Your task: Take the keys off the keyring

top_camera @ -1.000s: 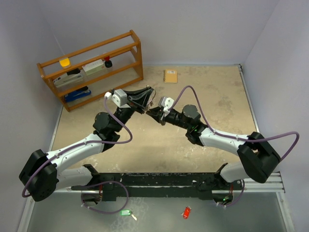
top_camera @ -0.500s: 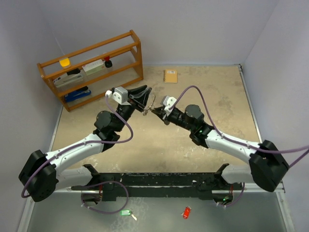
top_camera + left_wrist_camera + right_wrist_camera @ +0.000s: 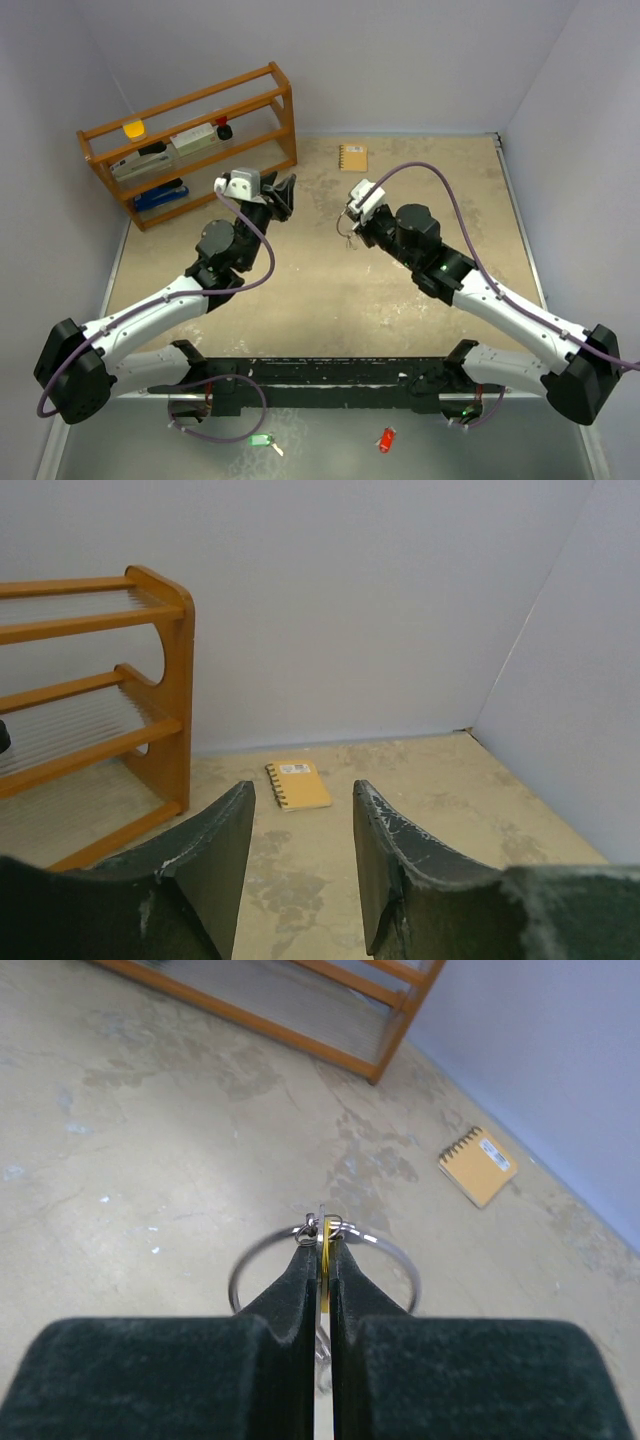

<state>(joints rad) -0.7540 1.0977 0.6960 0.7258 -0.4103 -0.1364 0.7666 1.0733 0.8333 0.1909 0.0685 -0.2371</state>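
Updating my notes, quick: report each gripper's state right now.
Left gripper: jaws open, nothing between them.
Right gripper: jaws shut on a yellow-edged key, the keyring looping out at their tips.

White-shelled arms (image 3: 150, 318) with black joints, looping purple cables (image 3: 420, 165), scuffed dark-green gripper fingers (image 3: 210, 860)

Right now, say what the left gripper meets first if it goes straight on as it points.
Probably the back wall, straight ahead of the left gripper with nothing before it; depth is unclear.
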